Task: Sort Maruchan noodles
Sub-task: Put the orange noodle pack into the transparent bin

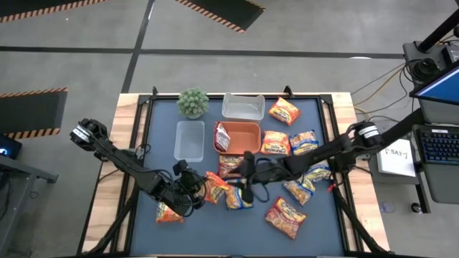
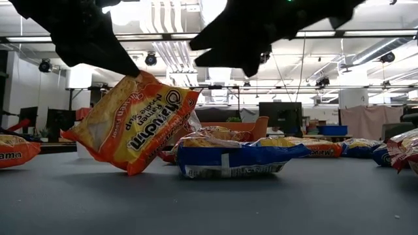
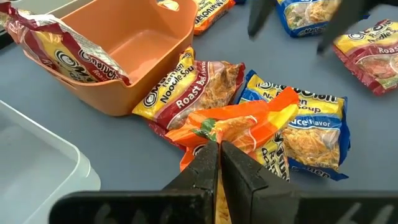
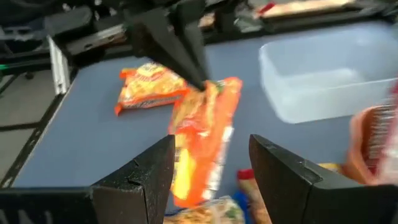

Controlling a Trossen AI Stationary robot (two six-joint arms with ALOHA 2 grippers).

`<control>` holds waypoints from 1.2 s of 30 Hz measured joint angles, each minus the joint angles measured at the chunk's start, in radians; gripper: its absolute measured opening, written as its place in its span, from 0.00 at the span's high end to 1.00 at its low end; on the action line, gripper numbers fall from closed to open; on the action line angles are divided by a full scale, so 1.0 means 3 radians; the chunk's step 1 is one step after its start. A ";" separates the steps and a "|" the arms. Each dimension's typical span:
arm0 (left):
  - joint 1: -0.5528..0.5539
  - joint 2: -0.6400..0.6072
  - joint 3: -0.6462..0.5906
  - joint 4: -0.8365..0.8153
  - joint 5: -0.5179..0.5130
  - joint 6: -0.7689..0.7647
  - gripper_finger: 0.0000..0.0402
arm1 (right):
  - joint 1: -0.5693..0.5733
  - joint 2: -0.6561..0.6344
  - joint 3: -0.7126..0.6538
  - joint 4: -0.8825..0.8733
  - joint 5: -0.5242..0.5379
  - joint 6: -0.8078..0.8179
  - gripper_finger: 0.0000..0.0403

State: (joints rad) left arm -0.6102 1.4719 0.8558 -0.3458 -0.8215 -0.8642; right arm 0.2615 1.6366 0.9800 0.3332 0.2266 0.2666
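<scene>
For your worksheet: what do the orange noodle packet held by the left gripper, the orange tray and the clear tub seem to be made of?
Orange packet, pinched by the left gripper: thin glossy plastic film, judging by its crinkles and sheen.
Orange tray: probably rigid moulded plastic, with smooth matte walls and rounded corners.
Clear tub: apparently stiff, translucent, slightly frosted plastic; the mat shows through.

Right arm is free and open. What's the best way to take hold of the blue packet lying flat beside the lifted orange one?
Probably by an end seam. The blue packet lies flat on the mat, its middle puffed. The left gripper holds the orange packet over the end nearest it, so bring the right gripper down from above on the far end, which lies clear, jaws across the crimped edge.
</scene>
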 joint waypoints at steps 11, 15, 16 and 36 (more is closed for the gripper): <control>-0.0015 0.0000 0.0000 -0.0001 0.0002 0.0017 1.00 | -0.0036 0.0653 0.0667 -0.0603 0.0000 0.0211 0.52; -0.0017 0.0001 0.0000 0.0012 0.0003 0.0035 1.00 | -0.0065 0.0775 0.0752 -0.0603 -0.0102 0.0175 0.52; -0.0017 0.0001 0.0000 0.0012 0.0004 0.0035 1.00 | -0.0072 0.0779 0.0752 -0.0615 -0.0154 0.0169 0.52; -0.0015 -0.0365 -0.0002 -0.0309 0.0226 0.0043 0.93 | -0.0162 0.0817 0.0747 -0.0452 -0.0431 -0.0209 0.98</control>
State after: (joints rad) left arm -0.6147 1.3624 0.8552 -0.4384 -0.7538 -0.8512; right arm 0.2130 1.8816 1.2041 0.1977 0.0974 0.2038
